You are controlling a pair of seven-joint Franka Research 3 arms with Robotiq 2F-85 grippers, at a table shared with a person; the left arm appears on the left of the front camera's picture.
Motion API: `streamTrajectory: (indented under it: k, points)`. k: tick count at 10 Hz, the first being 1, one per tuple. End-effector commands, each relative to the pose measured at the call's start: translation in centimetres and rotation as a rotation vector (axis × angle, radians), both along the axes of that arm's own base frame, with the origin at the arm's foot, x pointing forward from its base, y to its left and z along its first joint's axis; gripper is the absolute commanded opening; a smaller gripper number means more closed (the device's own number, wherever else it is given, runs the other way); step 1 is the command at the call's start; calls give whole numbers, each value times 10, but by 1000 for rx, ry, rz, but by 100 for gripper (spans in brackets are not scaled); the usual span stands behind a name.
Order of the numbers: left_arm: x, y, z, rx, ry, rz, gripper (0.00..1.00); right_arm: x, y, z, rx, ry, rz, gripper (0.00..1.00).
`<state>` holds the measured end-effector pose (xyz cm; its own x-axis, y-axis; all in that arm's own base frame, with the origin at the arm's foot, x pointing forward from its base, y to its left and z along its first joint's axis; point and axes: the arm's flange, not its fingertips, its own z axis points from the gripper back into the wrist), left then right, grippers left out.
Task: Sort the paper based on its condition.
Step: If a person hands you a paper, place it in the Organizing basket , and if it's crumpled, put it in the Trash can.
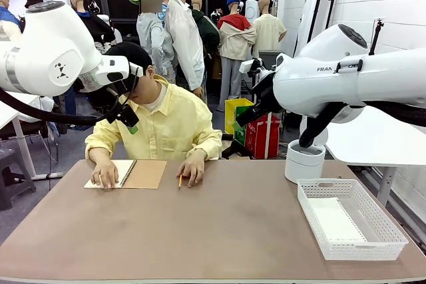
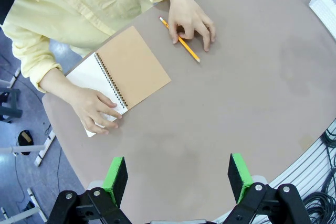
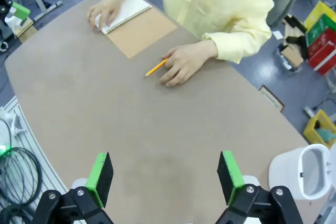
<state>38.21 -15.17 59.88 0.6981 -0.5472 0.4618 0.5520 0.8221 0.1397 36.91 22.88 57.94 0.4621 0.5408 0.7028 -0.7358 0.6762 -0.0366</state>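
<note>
A flat white sheet of paper [image 1: 336, 221] seems to lie in the white basket [image 1: 393, 237] at the right. At the far side a person rests one hand on the open white page [image 1: 112, 170] [image 2: 89, 75] [image 3: 127, 10] of a tan spiral notebook [image 1: 145, 173] [image 2: 134, 66] [image 3: 144, 30]. The other hand lies beside an orange pencil [image 1: 180, 180] [image 2: 181, 41] [image 3: 156, 67]. My left gripper [image 1: 128, 116] [image 2: 178, 178] hangs open high above the near left table. My right gripper [image 1: 245, 116] [image 3: 164, 178] is open too, high over the table's middle, holding nothing.
A white round bin [image 1: 305, 161] [image 3: 304, 171] stands at the back right, behind the basket [image 2: 326, 3]. The brown table [image 1: 213, 231] has broad bare room in its middle and front. Cables lie on a white ribbed platform beside the table's near edge.
</note>
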Motion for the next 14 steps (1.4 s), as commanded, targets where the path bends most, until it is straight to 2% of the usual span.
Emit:
streamTrajectory:
  k: [1, 14]
  points:
    - [0, 1, 1, -1, -2, -2, 100, 0, 1, 3, 1, -5, -11, 100]
    - [0, 1, 1, -1, -2, -2, 100, 0, 1, 3, 1, -5, -11, 100]
